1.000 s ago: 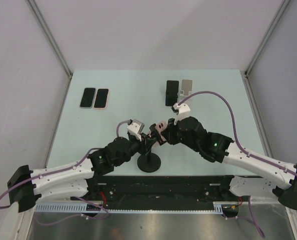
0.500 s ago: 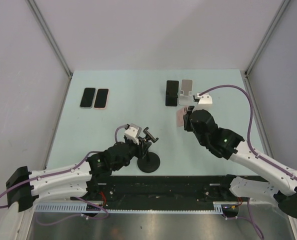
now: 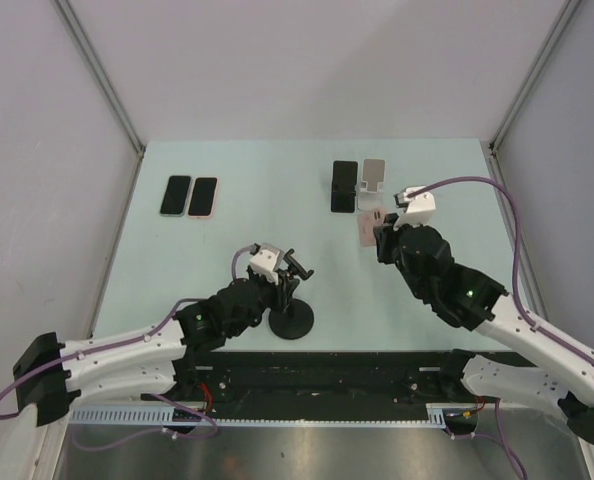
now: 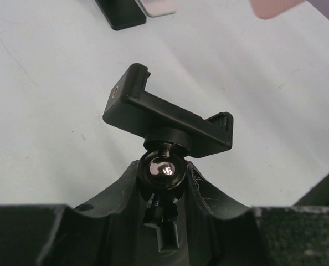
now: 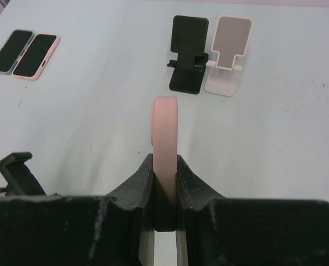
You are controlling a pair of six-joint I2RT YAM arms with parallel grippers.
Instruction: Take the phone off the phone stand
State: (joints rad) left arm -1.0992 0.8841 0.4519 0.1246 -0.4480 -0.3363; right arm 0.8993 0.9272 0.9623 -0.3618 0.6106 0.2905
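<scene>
The left tool (image 4: 163, 176) is pinching the neck of the black phone stand with a round base and a clamp head (image 3: 294, 322). Its two dark fingers (image 4: 200, 191) are pressing in on either side of the shiny ball joint (image 4: 162, 169), just under the clamp. The black clamp head (image 4: 167, 124) is sitting tilted on top of that ball, with its two end lips pointing away from the wrist camera. The stand's round base is just above the pale green surface (image 3: 247, 170), near the front edge and a little left of centre.

The right tool (image 5: 165, 169) is pinching the pink-cased phone (image 5: 165, 130). Its fingers are closing on the two flat faces, so the phone is standing edge-on to the right wrist camera, with its rounded end pointing away. In the top view the phone is held up over the right half of the surface, well apart from the stand and clear of its clamp. It is near a black folding stand (image 5: 188, 52) and a white folding stand (image 5: 228, 52), which are standing just beside each other toward the far edge.

On the far left, a dark phone (image 3: 176, 195) and a second phone in a pink case (image 3: 203, 197) are lying flat, side by side.
</scene>
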